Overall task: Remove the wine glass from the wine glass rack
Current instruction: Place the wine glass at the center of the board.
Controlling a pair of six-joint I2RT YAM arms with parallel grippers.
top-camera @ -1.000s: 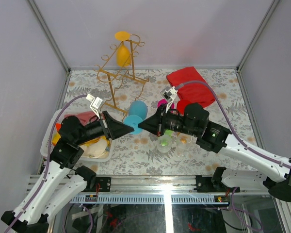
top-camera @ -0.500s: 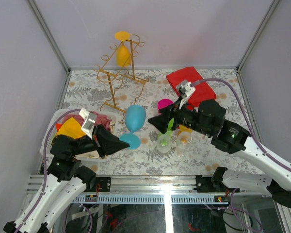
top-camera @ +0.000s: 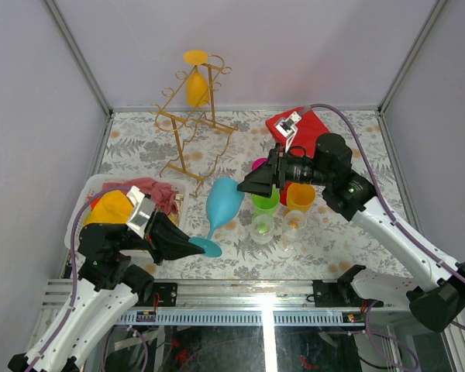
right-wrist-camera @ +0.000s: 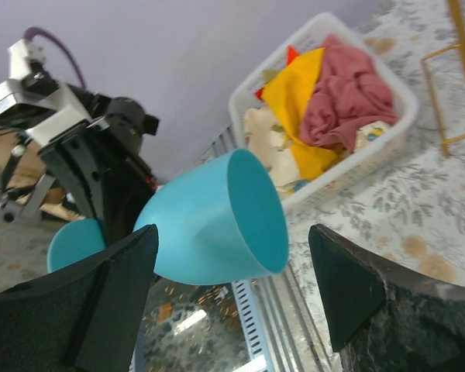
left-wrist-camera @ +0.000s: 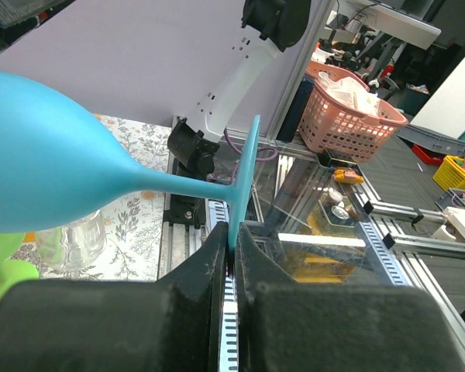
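A blue wine glass [top-camera: 224, 200] hangs tilted over the table, bowl to the right and foot to the near left. My left gripper [top-camera: 195, 246] is shut on the rim of its foot; the left wrist view shows the left gripper [left-wrist-camera: 234, 235] pinching the edge-on foot disc [left-wrist-camera: 246, 174]. My right gripper [top-camera: 242, 187] stands open just right of the bowl's mouth. In the right wrist view the blue bowl [right-wrist-camera: 217, 217] lies ahead of the spread fingers [right-wrist-camera: 116, 291], untouched. The gold wire wine glass rack [top-camera: 187, 128] stands at the back with a yellow wine glass [top-camera: 196, 87] hanging on it.
A white basket [top-camera: 94, 188] of cloths sits at the near left, under my left arm. Green [top-camera: 265, 203] and orange [top-camera: 300, 196] cups and two clear glasses [top-camera: 262, 229] stand under my right arm. A red cloth [top-camera: 314, 124] lies at the back right.
My right gripper has opened, let go of the blue glass and drawn back to the right. My left gripper has pulled the glass toward the near left by its foot.
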